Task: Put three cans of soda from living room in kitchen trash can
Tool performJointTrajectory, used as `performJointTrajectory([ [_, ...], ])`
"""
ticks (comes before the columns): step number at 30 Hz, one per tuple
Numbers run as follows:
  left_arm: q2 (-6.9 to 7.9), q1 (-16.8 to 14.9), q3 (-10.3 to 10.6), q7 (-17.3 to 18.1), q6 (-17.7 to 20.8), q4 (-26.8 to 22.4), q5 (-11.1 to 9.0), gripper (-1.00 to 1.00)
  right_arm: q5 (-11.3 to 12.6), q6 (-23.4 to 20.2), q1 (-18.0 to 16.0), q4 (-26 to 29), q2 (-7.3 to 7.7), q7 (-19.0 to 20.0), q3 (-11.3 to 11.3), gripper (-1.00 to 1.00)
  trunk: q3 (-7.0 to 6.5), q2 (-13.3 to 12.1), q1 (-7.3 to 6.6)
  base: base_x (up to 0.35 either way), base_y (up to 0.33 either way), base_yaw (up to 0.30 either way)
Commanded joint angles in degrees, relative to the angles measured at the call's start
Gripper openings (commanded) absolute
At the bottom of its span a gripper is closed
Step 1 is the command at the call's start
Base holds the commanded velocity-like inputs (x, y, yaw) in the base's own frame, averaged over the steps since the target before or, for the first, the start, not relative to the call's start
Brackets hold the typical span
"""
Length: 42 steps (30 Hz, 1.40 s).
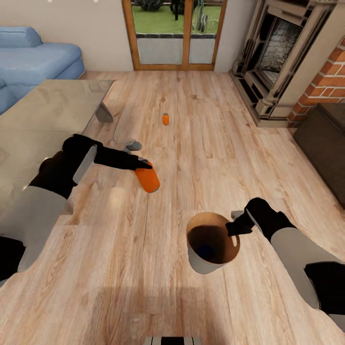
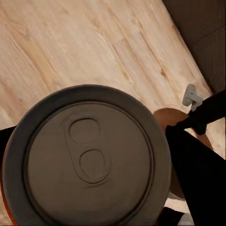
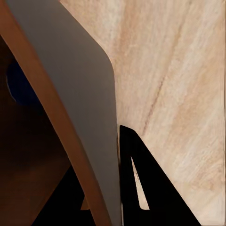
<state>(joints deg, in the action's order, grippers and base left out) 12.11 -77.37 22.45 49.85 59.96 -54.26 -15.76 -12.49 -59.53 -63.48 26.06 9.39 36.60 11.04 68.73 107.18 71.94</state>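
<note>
Your left tool (image 1: 143, 165) is clamped on an orange soda can (image 1: 147, 178), held tilted above the wooden floor (image 1: 201, 143) at about 10 o'clock from the trash can (image 1: 212, 238). In the left wrist view the can's grey top (image 2: 87, 157) sits right before the camera. Your right tool (image 1: 233, 224) pinches the trash can's rim at its 2 o'clock edge; the right wrist view shows the grey wall (image 3: 80, 94) caught between the fingers (image 3: 141, 188). A second can (image 1: 165, 119) stands upright on the floor at 12 o'clock, well apart, beside the low surface (image 1: 48, 110). The sofa (image 1: 33, 57) lies at 10 o'clock, the fireplace (image 1: 287, 52) at 2 o'clock.
</note>
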Motion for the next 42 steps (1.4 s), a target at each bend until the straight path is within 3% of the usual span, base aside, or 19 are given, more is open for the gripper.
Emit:
performJointTrajectory([
  [1,-0.96,-0.04,0.82,-0.91,0.04,0.04,0.32,-1.00,1.28,-0.47,-0.23,-0.39,-0.57,-0.35,-0.02,-1.00,-0.19,-0.41,-0.23,0.000,0.000,0.000],
  [3,-3.92,0.00,2.88,-3.52,0.04,0.15,1.28,-1.00,1.29,-0.47,-0.73,-1.12,-2.43,-2.56,0.17,-1.00,-0.55,-1.21,-0.67,0.000,0.000,0.000],
  [4,-4.66,0.04,3.22,-3.93,0.04,0.16,1.43,-1.00,1.30,-0.47,-0.81,-1.22,-2.78,-2.90,0.19,-1.00,-0.73,-1.62,-0.89,0.000,0.000,0.000],
  [7,-8.88,0.22,5.88,-5.58,0.04,0.19,1.93,-1.00,1.26,-0.47,-1.03,-1.55,-4.62,-3.96,0.27,-1.00,-1.27,-2.82,-1.55,0.000,0.000,0.000],
  [12,-13.37,0.32,8.83,-9.34,0.04,0.23,2.03,-1.00,1.24,-0.47,-1.10,-1.65,-6.54,-4.32,0.32,-1.00,-1.45,-3.22,-1.77,0.000,0.000,0.000],
  [13,-14.40,0.38,9.47,-10.34,0.04,0.22,2.04,-1.00,1.21,-0.47,-1.11,-1.66,-7.47,-4.38,0.35,-1.00,-1.45,-3.22,-1.77,0.000,0.000,0.000],
  [17,-15.28,1.13,11.46,-11.45,0.04,0.26,2.04,-1.00,-1.38,-0.47,-1.11,-1.64,-9.16,-4.42,0.34,-1.00,-1.45,-3.22,-1.77,0.000,0.000,0.000],
  [21,-16.06,3.99,13.89,-11.97,0.04,0.22,1.98,-1.00,-4.09,-0.47,-1.28,-1.58,-10.55,-4.43,0.31,-1.00,-1.45,-3.22,-1.77,0.000,0.000,0.000],
  [24,-16.40,6.13,16.55,-12.10,-0.18,0.21,1.88,-1.00,-4.63,-0.47,-1.60,-1.56,-10.86,-4.44,0.30,-1.00,-1.45,-3.22,-1.77,0.000,0.000,0.000],
  [33,-16.63,10.51,19.91,-12.14,-1.87,-0.25,1.74,-1.00,-4.82,-0.47,-1.89,-1.62,-10.83,-4.44,0.13,-1.00,-1.45,-3.22,-1.77,0.000,0.000,0.000],
  [42,-16.72,12.28,20.60,-12.14,-3.93,0.07,1.84,-1.00,-4.80,-0.47,-2.15,-1.24,-10.93,-4.40,0.10,-1.00,-1.45,-3.22,-1.77,0.000,0.000,0.000],
])
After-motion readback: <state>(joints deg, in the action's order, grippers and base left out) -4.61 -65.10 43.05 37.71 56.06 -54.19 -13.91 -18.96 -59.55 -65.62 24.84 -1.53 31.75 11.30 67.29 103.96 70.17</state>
